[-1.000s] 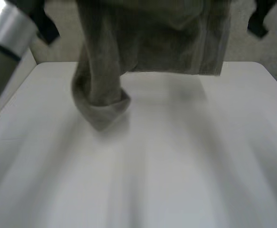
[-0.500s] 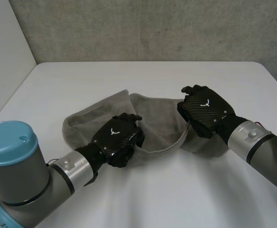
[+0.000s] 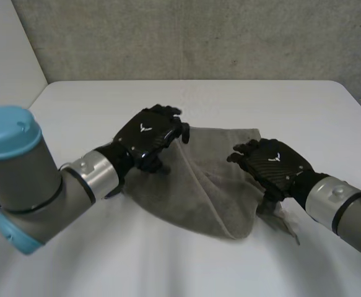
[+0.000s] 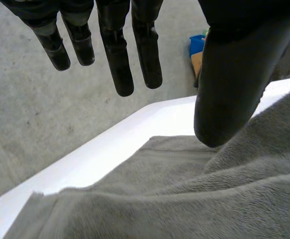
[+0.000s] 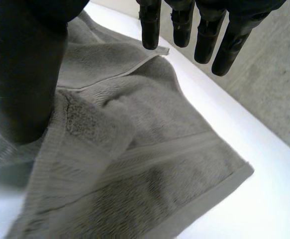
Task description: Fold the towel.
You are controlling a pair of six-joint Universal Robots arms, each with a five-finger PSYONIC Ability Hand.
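A grey towel (image 3: 205, 192) lies rumpled and loosely doubled over in the middle of the white table (image 3: 168, 99). My left hand (image 3: 146, 137) hovers over the towel's far left edge. In the left wrist view its fingers (image 4: 121, 69) are straight and its thumb stands apart, with the towel (image 4: 184, 199) below and nothing held. My right hand (image 3: 273, 166) is over the towel's right edge. Its fingers (image 5: 202, 35) are straight too, the thumb is off the cloth, and a hemmed corner of the towel (image 5: 135, 164) lies flat beneath the palm.
A concrete wall (image 3: 199, 37) rises behind the table's far edge. Bare tabletop (image 5: 264, 199) surrounds the towel on all sides. A small blue and orange object (image 4: 198, 50) sits on the floor beyond the table, seen past my left hand.
The towel hung lifted a second ago, then lay with both hands shut on it. Both hands have since let go and opened; the left moved farther away, the right nearer.
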